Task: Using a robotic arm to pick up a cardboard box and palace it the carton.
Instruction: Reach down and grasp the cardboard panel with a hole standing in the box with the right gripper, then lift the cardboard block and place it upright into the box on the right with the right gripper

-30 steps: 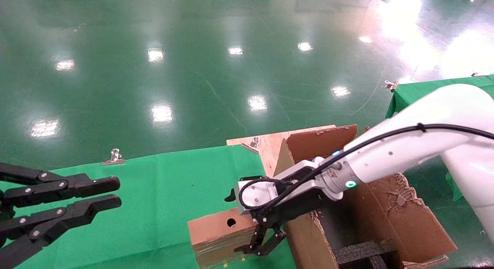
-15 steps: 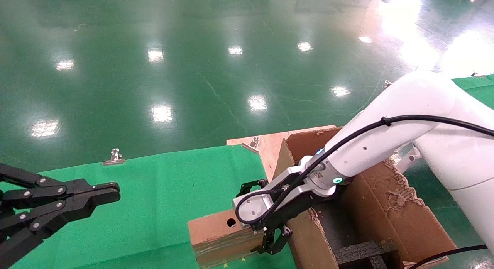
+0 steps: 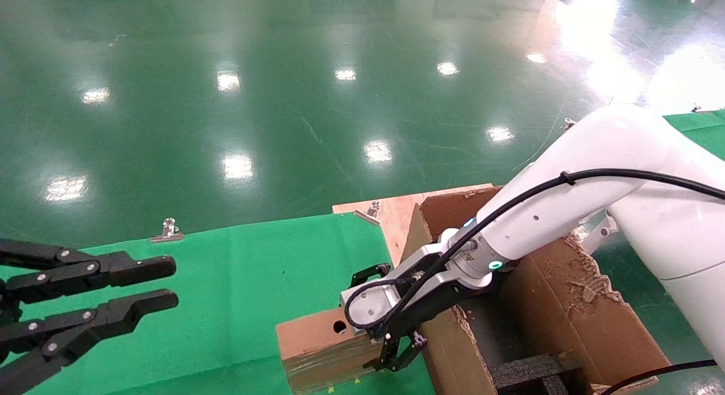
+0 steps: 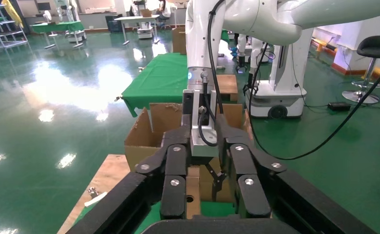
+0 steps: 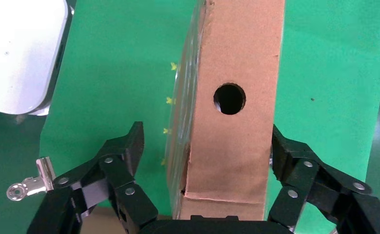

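The small cardboard box (image 3: pixel 317 341) with a round hole stands on edge on the green cloth, beside the large carton (image 3: pixel 566 310) with torn flaps and black foam inside. The white robotic arm (image 3: pixel 566 208) reaches down over the box. Its right gripper (image 3: pixel 378 318) is open and straddles the box's end. In the right wrist view the gripper (image 5: pixel 206 141) has one finger against the box (image 5: pixel 232 73) and the other apart from its taped face. My black left gripper (image 3: pixel 170 281) hovers slightly open and empty at the left; its wrist view (image 4: pixel 211 195) faces the box (image 4: pixel 193 190).
The green cloth table (image 3: pixel 243 270) has a metal clip (image 3: pixel 169 229) on its far edge. A wooden board (image 3: pixel 391 211) lies under the carton. Another green table (image 3: pixel 600 134) stands at the far right. Shiny green floor lies beyond.
The white arm swung in and lowered its gripper over the box's end, then held. My left gripper shut half a second ago and is slightly open again.
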Controlling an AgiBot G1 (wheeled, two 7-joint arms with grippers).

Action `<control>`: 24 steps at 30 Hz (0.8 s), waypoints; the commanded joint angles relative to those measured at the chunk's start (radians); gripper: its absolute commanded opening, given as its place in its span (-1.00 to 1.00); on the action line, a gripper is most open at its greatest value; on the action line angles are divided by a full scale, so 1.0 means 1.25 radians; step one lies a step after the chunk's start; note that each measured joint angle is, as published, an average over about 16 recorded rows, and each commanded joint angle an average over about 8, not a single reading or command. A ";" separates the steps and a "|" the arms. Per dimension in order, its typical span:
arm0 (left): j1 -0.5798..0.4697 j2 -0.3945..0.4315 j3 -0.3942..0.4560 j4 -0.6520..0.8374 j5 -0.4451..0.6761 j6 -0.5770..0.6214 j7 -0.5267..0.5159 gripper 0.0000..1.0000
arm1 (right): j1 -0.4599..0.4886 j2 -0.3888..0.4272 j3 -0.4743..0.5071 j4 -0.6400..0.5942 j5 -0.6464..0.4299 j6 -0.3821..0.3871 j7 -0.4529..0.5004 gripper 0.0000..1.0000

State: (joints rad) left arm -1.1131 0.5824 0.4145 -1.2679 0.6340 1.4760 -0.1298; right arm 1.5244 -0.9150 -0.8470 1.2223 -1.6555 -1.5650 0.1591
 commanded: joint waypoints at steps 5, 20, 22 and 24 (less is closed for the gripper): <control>0.000 0.000 0.000 0.000 0.000 0.000 0.000 1.00 | -0.002 0.001 0.003 0.000 0.002 0.000 0.000 -1.00; 0.000 0.000 0.000 0.000 0.000 0.000 0.000 1.00 | -0.004 0.002 0.005 0.001 0.003 0.000 0.002 -1.00; 0.000 0.000 0.000 0.000 0.000 0.000 0.000 1.00 | -0.003 0.002 0.005 0.001 0.003 0.001 0.001 -1.00; 0.000 0.000 0.000 0.000 0.000 0.000 0.000 1.00 | -0.001 0.003 0.005 0.001 0.003 0.000 -0.002 -1.00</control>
State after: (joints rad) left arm -1.1131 0.5825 0.4145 -1.2678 0.6340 1.4760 -0.1298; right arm 1.5393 -0.9094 -0.8432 1.2152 -1.6445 -1.5686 0.1447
